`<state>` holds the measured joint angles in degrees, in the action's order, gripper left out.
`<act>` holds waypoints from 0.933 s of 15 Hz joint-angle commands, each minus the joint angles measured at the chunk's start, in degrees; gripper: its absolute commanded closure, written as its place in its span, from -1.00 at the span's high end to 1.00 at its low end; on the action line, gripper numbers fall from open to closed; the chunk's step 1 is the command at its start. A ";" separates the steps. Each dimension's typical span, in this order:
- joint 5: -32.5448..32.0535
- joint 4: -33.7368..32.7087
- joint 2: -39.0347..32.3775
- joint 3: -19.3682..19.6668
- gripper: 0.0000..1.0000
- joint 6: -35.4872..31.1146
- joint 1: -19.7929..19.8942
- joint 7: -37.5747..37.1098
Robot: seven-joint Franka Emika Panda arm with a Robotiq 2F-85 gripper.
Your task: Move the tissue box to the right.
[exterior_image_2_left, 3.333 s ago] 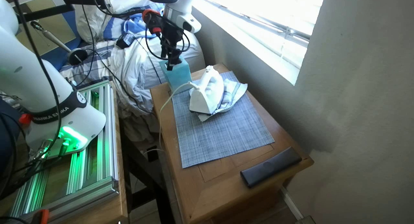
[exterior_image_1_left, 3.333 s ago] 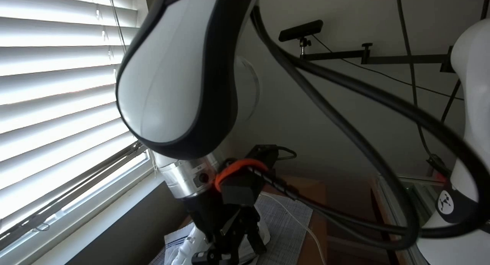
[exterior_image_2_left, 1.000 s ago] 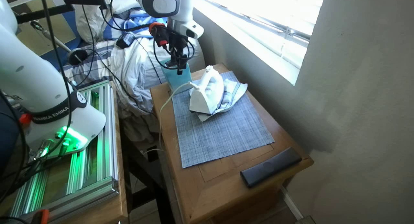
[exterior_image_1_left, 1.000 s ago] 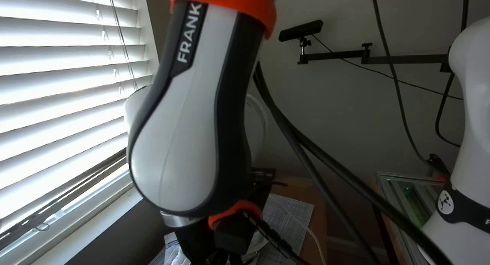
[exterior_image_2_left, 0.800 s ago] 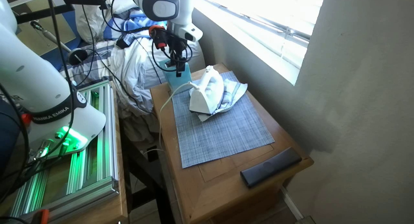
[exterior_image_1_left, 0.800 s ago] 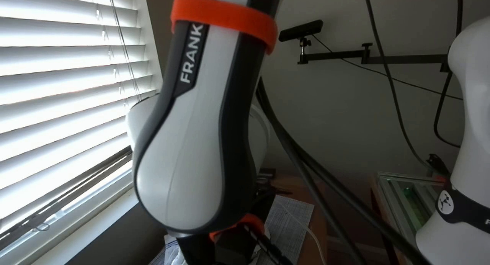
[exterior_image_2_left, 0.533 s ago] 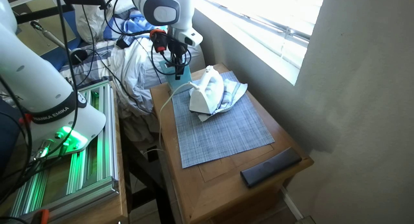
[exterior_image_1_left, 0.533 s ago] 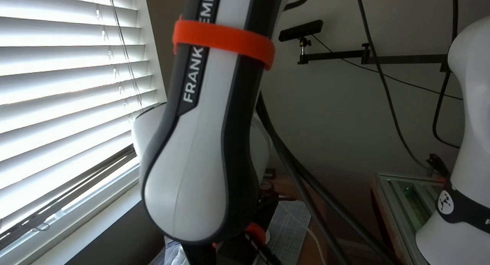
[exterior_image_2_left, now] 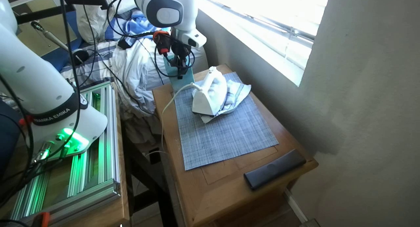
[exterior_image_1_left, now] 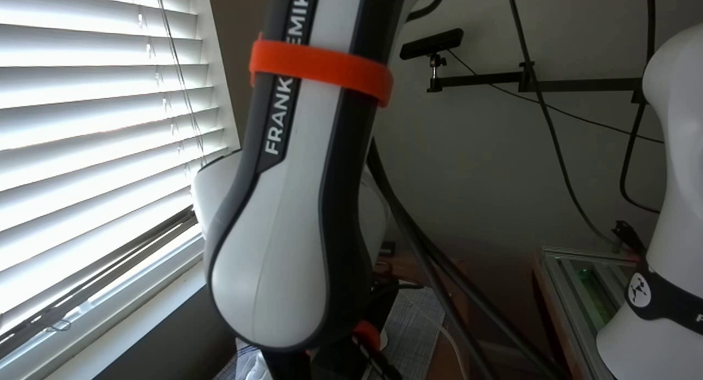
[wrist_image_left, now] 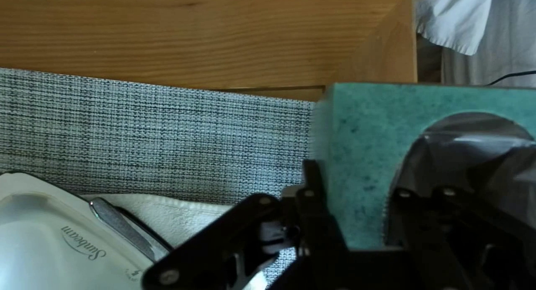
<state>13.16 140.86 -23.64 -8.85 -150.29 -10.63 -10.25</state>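
The teal tissue box (exterior_image_2_left: 178,81) stands at the far left corner of the wooden table in an exterior view, partly behind my gripper (exterior_image_2_left: 180,74). From the wrist view, I see the box top (wrist_image_left: 364,164) with its round opening covered by clear film. My gripper (wrist_image_left: 356,187) straddles a strip of that top: the left finger (wrist_image_left: 315,210) lies along the box's outer side, and the right one reaches into the dark opening, its tip hidden. The jaws are closing on this side of the box. In an exterior view (exterior_image_1_left: 288,363) the arm hides the box.
Close beside the box, a white iron (exterior_image_2_left: 206,100) rests on a cloth (exterior_image_2_left: 238,92) over a grey placemat (exterior_image_2_left: 226,138). The iron's cord (exterior_image_2_left: 169,105) runs past the box's near side. A dark case (exterior_image_2_left: 275,169) lies at the table's near end. Bed and window wall flank the table.
My gripper has come down over the box, and its jaws are closing on the box's side. The box's upper edge has shifted slightly up and right in an exterior view.
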 commanded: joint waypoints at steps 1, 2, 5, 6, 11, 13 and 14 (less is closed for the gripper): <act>-1.96 2.22 3.22 0.12 -1.00 1.91 0.35 0.91; -1.20 3.53 4.92 -0.09 -1.00 2.09 1.05 1.11; 0.01 7.00 9.63 0.12 -0.98 1.76 2.33 1.15; 0.74 8.24 11.60 0.11 -0.97 1.65 2.95 1.23; 7.50 13.36 22.17 -0.64 -0.97 2.19 5.86 5.63; 11.84 15.62 27.20 -0.42 -0.97 2.80 5.94 9.61; 14.44 16.94 29.99 0.01 -0.97 3.05 5.67 12.07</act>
<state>20.71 152.52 -3.47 -8.70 -148.79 -5.43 -4.48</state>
